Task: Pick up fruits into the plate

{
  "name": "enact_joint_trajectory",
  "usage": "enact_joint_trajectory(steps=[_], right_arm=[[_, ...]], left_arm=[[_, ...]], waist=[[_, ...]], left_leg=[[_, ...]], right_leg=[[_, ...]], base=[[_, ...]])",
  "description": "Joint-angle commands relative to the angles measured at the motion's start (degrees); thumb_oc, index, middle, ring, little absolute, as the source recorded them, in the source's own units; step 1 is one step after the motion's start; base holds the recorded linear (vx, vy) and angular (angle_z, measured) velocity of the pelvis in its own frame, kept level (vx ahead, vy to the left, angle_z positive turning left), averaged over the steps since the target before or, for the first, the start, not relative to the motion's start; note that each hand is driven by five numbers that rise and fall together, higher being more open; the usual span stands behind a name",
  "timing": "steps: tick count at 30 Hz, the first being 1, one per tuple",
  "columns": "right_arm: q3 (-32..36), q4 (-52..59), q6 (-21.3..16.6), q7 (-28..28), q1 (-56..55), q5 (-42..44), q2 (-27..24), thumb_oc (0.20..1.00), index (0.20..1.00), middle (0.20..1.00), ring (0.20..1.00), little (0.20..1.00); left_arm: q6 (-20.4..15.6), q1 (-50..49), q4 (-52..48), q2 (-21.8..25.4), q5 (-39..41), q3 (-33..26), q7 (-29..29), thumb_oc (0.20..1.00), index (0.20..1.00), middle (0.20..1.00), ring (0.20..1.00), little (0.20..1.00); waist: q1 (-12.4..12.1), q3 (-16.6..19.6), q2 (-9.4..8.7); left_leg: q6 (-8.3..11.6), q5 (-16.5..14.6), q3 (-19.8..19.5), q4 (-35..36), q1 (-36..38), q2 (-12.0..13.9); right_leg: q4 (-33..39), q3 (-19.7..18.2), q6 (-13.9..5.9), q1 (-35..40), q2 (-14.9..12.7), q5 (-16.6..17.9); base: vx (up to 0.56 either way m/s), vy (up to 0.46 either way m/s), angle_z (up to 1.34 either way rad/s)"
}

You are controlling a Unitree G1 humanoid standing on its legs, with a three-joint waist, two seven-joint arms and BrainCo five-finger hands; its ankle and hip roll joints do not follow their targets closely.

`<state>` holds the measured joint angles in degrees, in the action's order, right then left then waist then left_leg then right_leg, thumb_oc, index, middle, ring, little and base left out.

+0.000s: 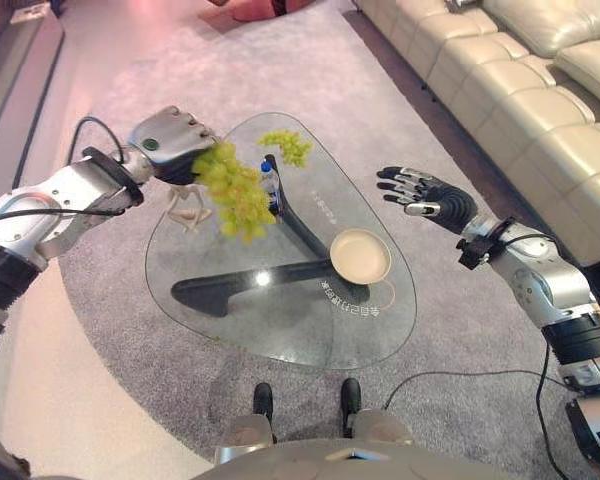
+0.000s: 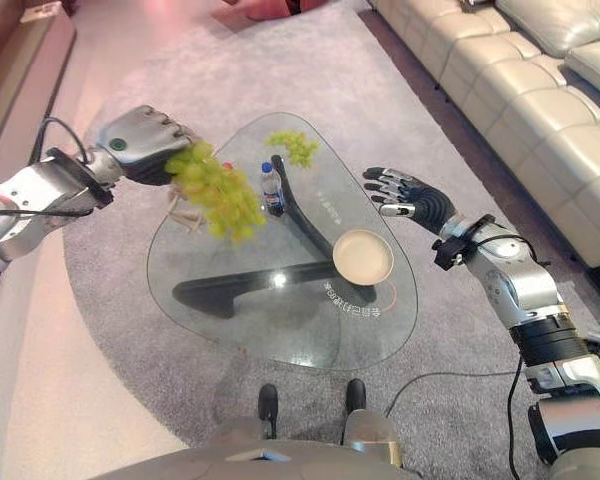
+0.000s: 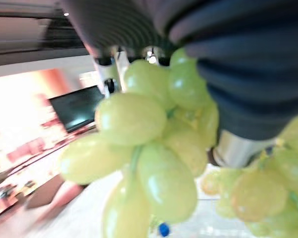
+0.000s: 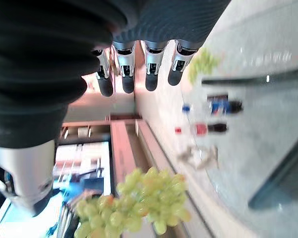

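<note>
The left hand (image 1: 170,140) grips a soft, loose green grape bunch (image 1: 235,192) by its top above the glass table's (image 1: 280,340) left edge; support gently. The right hand (image 1: 420,192) is spread open.

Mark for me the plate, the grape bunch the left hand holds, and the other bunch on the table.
plate (image 1: 360,256): left eye view, centre of its bare inside.
held grape bunch (image 1: 236,194): left eye view, middle of the hanging cluster under the left hand (image 1: 168,140).
second grape bunch (image 1: 286,147): left eye view, middle of the cluster lying on the glass.
</note>
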<state>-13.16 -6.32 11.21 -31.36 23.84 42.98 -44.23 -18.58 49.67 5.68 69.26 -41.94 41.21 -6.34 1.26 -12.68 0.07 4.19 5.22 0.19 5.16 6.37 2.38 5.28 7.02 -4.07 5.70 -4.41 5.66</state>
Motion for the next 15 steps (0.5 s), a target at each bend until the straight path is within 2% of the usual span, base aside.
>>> enact_joint_trajectory(steps=[1,7,15], right_arm=[[-2.6,3.9,0.7,-2.8,1.9,4.4,-2.4,1.0,1.0,1.0,1.0,1.0],[-8.0,5.1,3.8,-1.6,5.0,5.7,-0.1,1.0,1.0,1.0,1.0,1.0],[-12.7,5.1,6.0,0.4,7.4,4.5,3.2,1.0,1.0,1.0,1.0,1.0]], left_arm=[[-1.0,7.3,0.2,1.0,2.2,1.7,-1.3,0.2,0.2,0.2,0.2,0.2],[-1.9,12.8,-1.6,-1.9,5.4,6.0,-2.8,0.2,0.2,0.2,0.2,0.2],[-0.6,15.4,-3.7,-6.8,7.3,6.4,-1.9,0.2,0.2,0.2,0.2,0.2]], waist=[[-1.1,7.2,-0.85],[-1.8,8.1,-0.66],[-2.1,8.6,-0.72]], left_leg=[[-3.51,-9.2,0.3,-1.9,2.9,-5.4],[-3.33,-9.1,0.3,-1.2,3.6,-5.3],[-3.28,-9.0,0.3,-0.9,3.7,-5.3]], right_leg=[[-2.4,2.0,-2.06,2.7,-0.9,-5.1],[-1.5,3.1,-2.45,3.7,-1.3,-4.9],[-1.1,3.5,-2.52,3.9,-1.3,-5.0]], base=[[0.0,0.024,0.07],[-0.02,0.031,0.11],[-0.02,0.013,0.03]])
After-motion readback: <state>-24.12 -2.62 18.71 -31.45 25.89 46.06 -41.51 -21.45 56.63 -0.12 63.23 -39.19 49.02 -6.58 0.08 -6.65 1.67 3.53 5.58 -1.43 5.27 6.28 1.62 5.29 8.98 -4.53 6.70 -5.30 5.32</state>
